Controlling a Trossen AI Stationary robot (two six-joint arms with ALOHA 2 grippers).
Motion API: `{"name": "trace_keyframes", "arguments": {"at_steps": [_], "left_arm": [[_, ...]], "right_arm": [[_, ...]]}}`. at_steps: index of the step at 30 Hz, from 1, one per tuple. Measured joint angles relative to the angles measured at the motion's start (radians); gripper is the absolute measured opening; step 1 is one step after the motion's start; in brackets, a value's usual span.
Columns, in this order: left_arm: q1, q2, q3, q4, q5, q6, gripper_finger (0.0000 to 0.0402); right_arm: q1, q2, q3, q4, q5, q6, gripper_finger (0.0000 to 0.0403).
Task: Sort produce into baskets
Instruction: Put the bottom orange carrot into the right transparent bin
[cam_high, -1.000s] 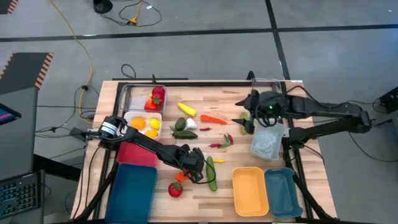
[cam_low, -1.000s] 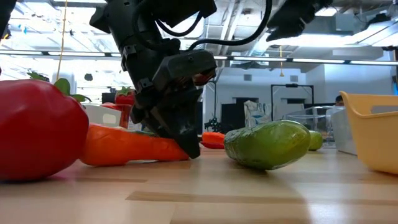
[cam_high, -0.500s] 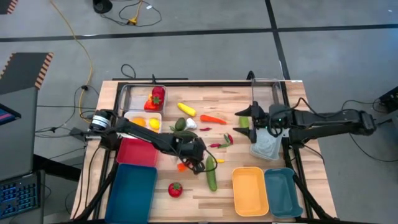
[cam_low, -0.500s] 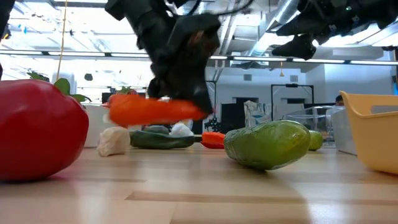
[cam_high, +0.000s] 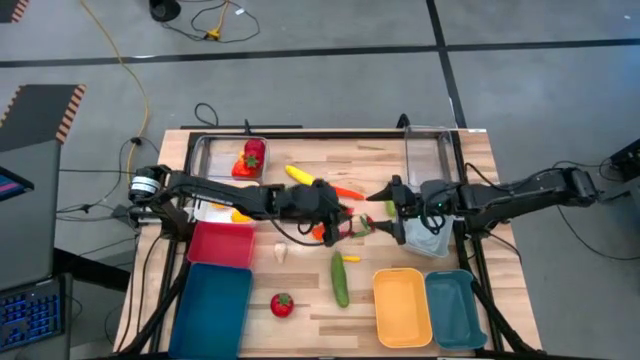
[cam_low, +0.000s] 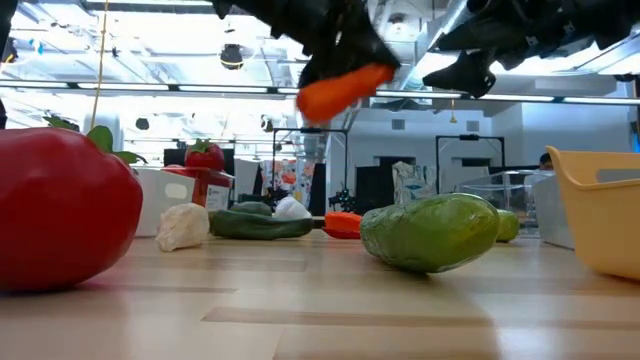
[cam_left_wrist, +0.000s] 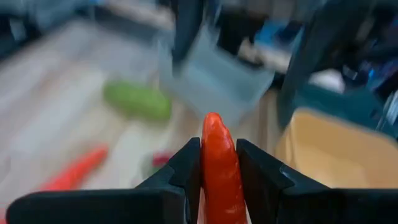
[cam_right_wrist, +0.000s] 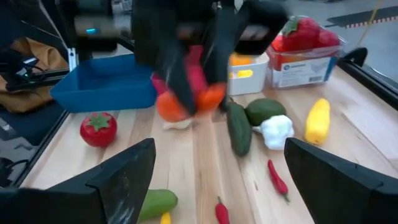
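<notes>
Left gripper clenched on carrot; right gripper released.
The high, low and right wrist views show the tomato; tray label unreadable.

Light: bright, even, from ceiling strips | Shadows: soft on the worktop | Blur: left wrist background smeared; carrot sharp | Low view: near tomato soft

A bright orange plastic carrot sits between black fingers. Around the pale wooden table: a glossy red toy tomato with green leaves, a green cucumber, a yellow squash, white garlic, an orange-yellow plastic tray, a dark teal tray and a pink-red tray.
</notes>
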Motion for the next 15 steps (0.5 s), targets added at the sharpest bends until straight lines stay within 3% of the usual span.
{"name": "trace_keyframes", "arguments": {"at_steps": [7,15], "left_arm": [[0.004,-0.009,0.001,0.252,-0.004,0.142,0.008],[0.005,-0.006,0.001,0.34,-0.023,0.163,0.008]], "right_arm": [[0.006,0.097,0.0,0.181,0.0,0.0,0.0382],[0.006,0.231,0.0,0.454,-0.001,-0.001,0.0382]]}}
